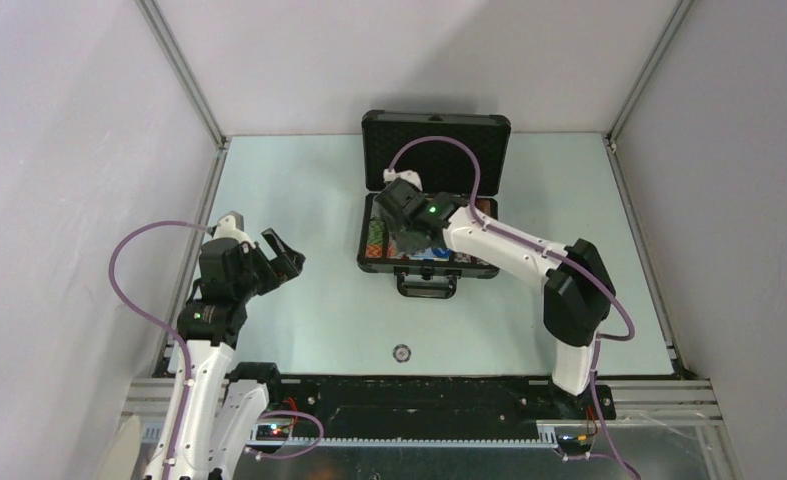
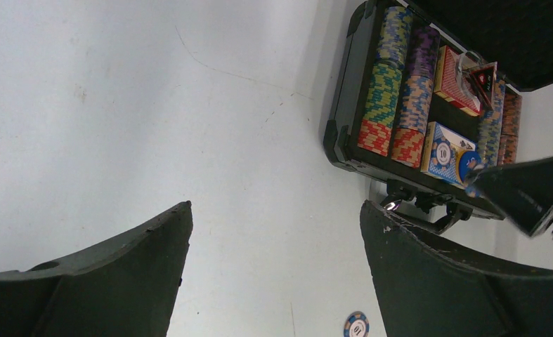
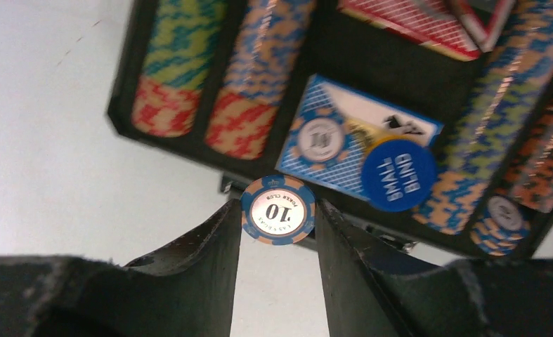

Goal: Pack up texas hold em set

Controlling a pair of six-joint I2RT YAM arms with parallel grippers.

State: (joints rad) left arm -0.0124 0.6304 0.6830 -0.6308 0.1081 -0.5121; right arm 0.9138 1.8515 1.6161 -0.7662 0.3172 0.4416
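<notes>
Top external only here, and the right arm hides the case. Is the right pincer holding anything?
Observer: Yes, right wrist view: the right pincer is shut on a chip marked 10, gripped by its rim.
Operator: Any buttons in the case yet?
Observer: A blue Small Blind button lies on the blue card box inside.
Operator: The lone disc bottom centre?
Observer: Left wrist view: blue-rimmed chip, also printed 10.

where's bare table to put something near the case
Widest bare table lies between the case and the left gripper. Right of it is bare too. Near centre holds a loose chip. The case is crowded, right gripper with chip over it.
</notes>
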